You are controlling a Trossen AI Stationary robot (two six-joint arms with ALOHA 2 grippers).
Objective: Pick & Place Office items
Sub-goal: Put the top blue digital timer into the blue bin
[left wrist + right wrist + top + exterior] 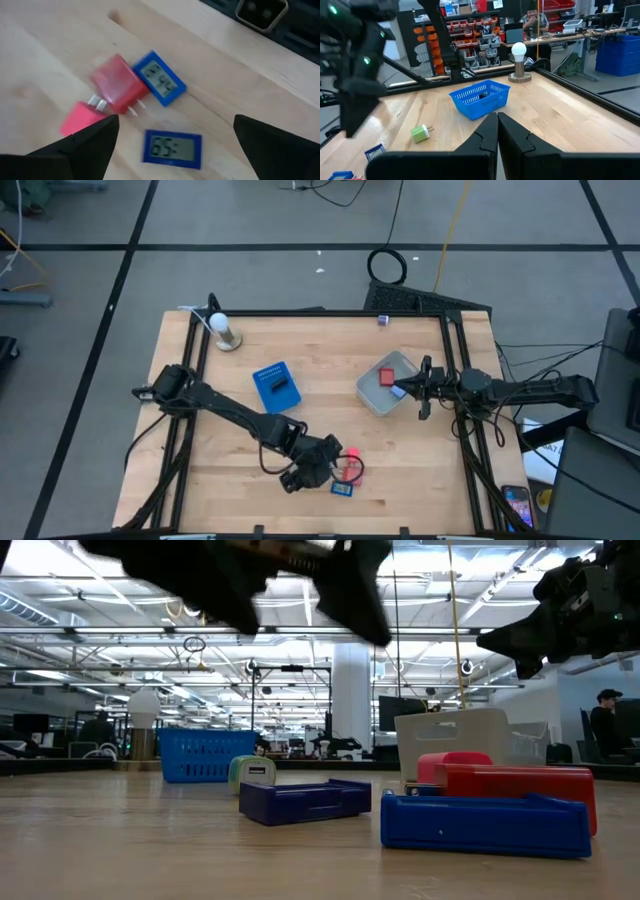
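The left gripper (322, 472) is held near the desk's (320, 340) front edge, fingers spread above two red plugs (117, 85) and two blue displays (172, 147). The right gripper (402, 389), fingers pressed together, is poised over the tub (372, 398). Open room is left mid-desk.

I see bare wood across the table's (240, 470) front-left corner and middle. The blue tray (277, 387) blocks the centre-left, the clear tub (388, 385) the centre-right, the lamp (222, 329) the rear-left corner, and red blocks (116, 89) with blue displays (173, 148) crowd the front edge.
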